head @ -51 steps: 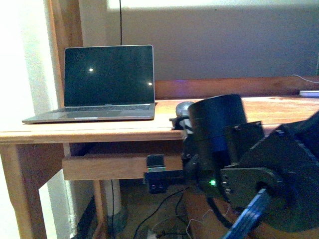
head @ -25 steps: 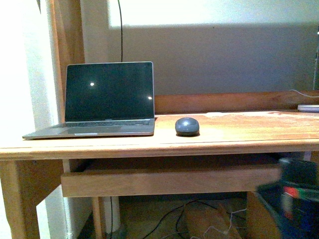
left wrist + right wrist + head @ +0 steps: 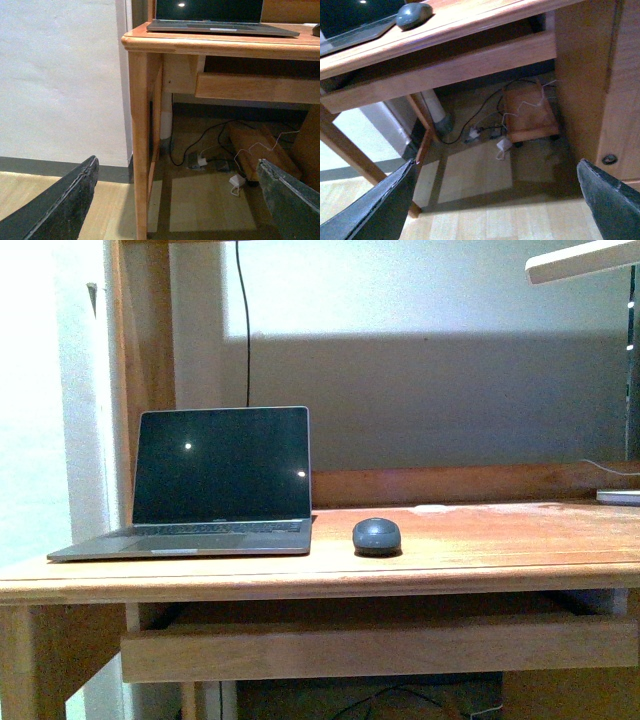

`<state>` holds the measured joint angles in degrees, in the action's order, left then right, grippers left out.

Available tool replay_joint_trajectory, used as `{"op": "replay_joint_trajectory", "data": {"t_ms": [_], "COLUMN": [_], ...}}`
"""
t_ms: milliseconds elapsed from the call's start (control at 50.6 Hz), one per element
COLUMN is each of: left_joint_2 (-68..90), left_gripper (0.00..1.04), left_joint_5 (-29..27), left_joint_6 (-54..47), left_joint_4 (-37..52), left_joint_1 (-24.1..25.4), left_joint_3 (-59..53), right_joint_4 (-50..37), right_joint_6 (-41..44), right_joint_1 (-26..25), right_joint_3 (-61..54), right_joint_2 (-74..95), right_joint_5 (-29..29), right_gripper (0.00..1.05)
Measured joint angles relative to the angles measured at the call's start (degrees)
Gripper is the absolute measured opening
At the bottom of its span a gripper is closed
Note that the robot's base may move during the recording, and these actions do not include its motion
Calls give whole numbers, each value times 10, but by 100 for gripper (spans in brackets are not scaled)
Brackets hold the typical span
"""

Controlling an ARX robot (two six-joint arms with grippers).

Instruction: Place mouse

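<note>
Gone from the front view is the dark arm that filled the lower right a moment ago, and the camera now sits higher, showing more wall. Both arms are held up well above the floor: the left gripper (image 3: pixel 175 200) and the right gripper (image 3: pixel 495 200) each stand wide apart, holding nothing. On the wooden desk (image 3: pixel 480 555) the mouse (image 3: pixel 376 535) rests free, just beside the open laptop (image 3: pixel 215 485) on its right, where a hand would reach it; placement looks done. Farther back, a flat white object (image 3: pixel 620 497) lies at the desk's far right edge.

A flat white object (image 3: pixel 619 496) is cut off at the front view's edge.
</note>
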<state>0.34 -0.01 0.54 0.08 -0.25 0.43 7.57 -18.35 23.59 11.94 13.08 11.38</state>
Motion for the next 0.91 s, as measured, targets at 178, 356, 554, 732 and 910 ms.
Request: {"op": "replay_joint_trajectory", "data": {"t_ms": [178,356,554,732,910], "left_joint_2": [0,0,0,0,0], "left_gripper": [97,97,97,97,97], "left_joint_5": [0,0,0,0,0], "left_joint_6": [0,0,0,0,0], "left_joint_4": [0,0,0,0,0], "left_joint_1": [0,0,0,0,0], "left_joint_3": [0,0,0,0,0], "right_joint_4": [-75,-72,-72,-74,-75], "right_joint_6": [138,170,178,180,180], "right_joint_1": [-117,-225,-233,-234,-234], "right_joint_3": [-69,-83,-92,-110,-110], "right_joint_2": [-77,-97,-104,-125,-127], "right_joint_5": [-6,-106,-113,-113,-114], "right_gripper": [67,34,4,3,3]}}
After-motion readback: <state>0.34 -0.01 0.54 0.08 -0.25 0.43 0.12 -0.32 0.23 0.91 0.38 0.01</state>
